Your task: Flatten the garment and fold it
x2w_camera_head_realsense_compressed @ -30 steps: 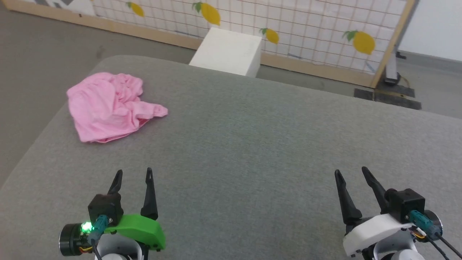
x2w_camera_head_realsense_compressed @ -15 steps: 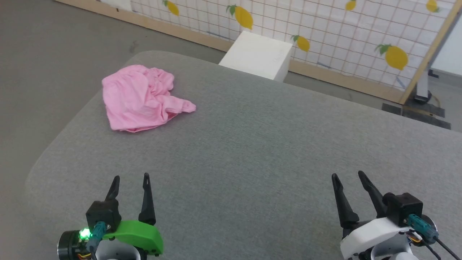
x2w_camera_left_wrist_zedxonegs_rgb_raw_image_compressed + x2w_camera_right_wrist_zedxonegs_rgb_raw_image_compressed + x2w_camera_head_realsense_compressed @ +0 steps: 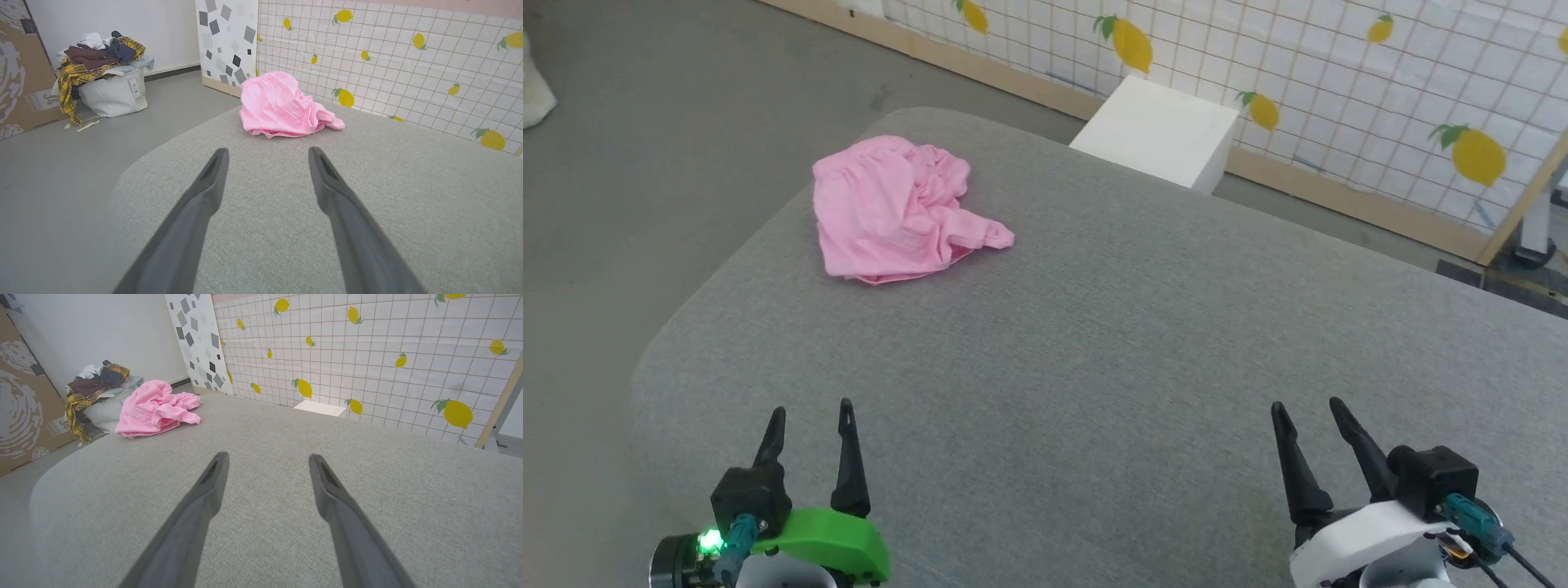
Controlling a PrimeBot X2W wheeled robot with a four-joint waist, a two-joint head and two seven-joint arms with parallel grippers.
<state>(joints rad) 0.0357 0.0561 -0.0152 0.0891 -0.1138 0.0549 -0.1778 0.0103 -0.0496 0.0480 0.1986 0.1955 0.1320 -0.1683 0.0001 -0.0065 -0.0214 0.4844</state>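
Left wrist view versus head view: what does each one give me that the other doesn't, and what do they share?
Left wrist view adds a white laundry bag heaped with clothes, a cardboard box and a panel with grey squares, beyond the grey padded surface. Head view adds the right gripper, open, and a white block behind the surface. Shared: the pink garment, crumpled and untouched near the surface's far left corner, the lemon-print screen, and the left gripper, open.

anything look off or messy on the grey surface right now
Only the pink garment: it lies crumpled in a bunched heap near the far left corner of the grey surface, not spread flat. Nothing else there looks damaged.
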